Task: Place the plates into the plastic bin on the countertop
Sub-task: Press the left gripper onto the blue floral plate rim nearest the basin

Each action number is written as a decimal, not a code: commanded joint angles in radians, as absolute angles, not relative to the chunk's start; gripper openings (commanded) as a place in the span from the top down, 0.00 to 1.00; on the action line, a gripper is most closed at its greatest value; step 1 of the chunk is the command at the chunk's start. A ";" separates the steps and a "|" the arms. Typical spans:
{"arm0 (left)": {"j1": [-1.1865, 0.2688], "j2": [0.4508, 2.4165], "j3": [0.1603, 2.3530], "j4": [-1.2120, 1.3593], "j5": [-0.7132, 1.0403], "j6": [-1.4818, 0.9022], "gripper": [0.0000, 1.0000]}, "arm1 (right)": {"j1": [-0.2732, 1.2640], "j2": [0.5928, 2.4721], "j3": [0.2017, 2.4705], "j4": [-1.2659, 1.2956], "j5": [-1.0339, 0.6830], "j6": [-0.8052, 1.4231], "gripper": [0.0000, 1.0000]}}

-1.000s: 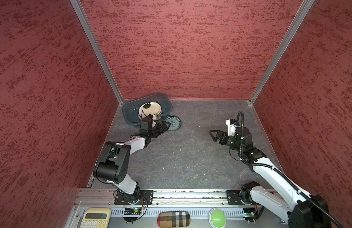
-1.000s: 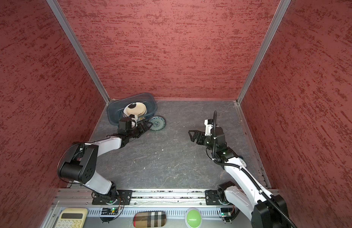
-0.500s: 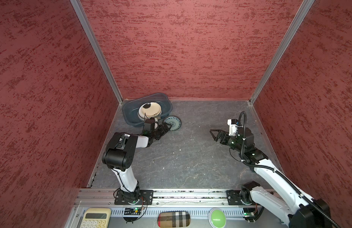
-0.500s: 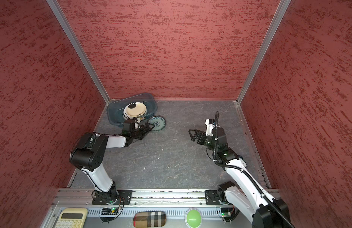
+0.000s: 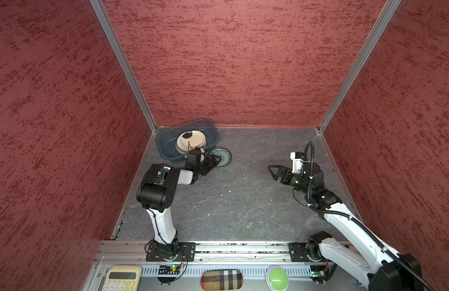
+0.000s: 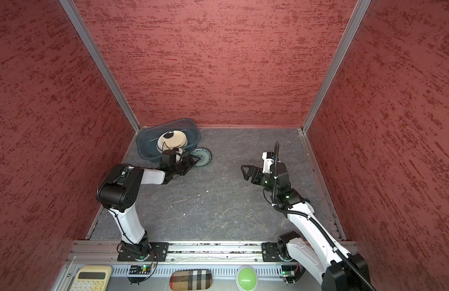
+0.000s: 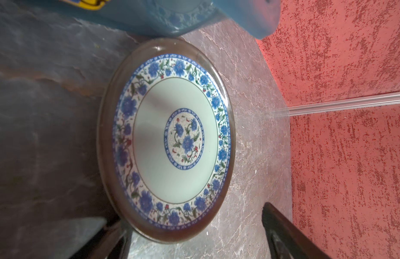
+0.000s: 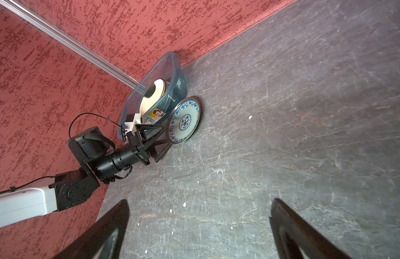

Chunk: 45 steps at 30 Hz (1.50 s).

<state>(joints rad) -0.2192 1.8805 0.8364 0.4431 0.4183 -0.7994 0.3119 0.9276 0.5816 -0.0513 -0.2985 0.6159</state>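
The plastic bin (image 5: pixel 161 144) (image 6: pixel 142 144) (image 8: pixel 180 83) (image 7: pixel 149 20) stands in the far left corner of the countertop (image 5: pixel 243 201). A cream plate (image 5: pixel 190 141) (image 6: pixel 171 141) (image 8: pixel 154 92) tops a stack inside it. A blue floral plate (image 5: pixel 222 157) (image 6: pixel 203 157) (image 7: pixel 174 139) (image 8: pixel 184 121) rests on the countertop against the bin's outer wall. My left gripper (image 5: pixel 214 160) (image 6: pixel 194 160) (image 7: pixel 194 215) is open, its fingertips at this plate's near rim. My right gripper (image 5: pixel 271 172) (image 6: pixel 244 172) (image 8: pixel 199 200) hovers open and empty at mid right.
Red textured walls close in the countertop on three sides. An aluminium rail (image 5: pixel 231 248) carrying both arm bases runs along the front. Beyond it lie a calculator (image 5: pixel 121 278), a plaid case (image 5: pixel 221 279) and a green button (image 5: pixel 277 278).
My left arm has reached down lower while its gripper edged closer to the floral plate and its jaws narrowed slightly. The right gripper has hardly moved.
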 commanded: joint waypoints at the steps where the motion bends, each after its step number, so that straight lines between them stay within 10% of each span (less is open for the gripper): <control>1: -0.224 1.919 0.854 0.407 0.403 -0.806 0.14 | 0.307 0.928 0.580 -0.048 -0.274 0.602 0.01; 23: -0.223 2.004 0.949 0.342 0.402 -0.790 0.30 | 0.305 0.936 0.579 -0.052 -0.270 0.600 0.01; 45: -0.227 2.010 0.968 0.296 0.367 -0.771 0.73 | 0.297 0.937 0.574 -0.047 -0.270 0.608 0.01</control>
